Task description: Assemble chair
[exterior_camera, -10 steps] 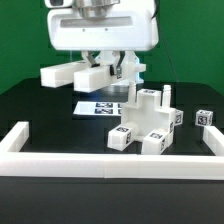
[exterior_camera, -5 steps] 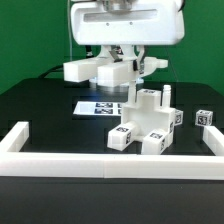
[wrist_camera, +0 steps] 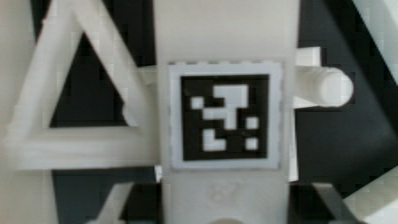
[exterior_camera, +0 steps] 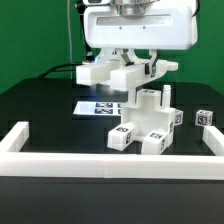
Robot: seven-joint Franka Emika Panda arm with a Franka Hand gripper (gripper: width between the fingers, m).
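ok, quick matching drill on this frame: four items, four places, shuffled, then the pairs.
Things:
1. carried bar
2. marker board
3. small tagged block
4. part-built chair

Places:
a. alone on the table, toward the exterior view's right
b. standing mid-table, inside the white rails
c. off the table, clamped in the gripper
d. lying flat on the table, just beyond the part-built chair

Pairs: 1-c, 2-d, 3-a, 4-b.
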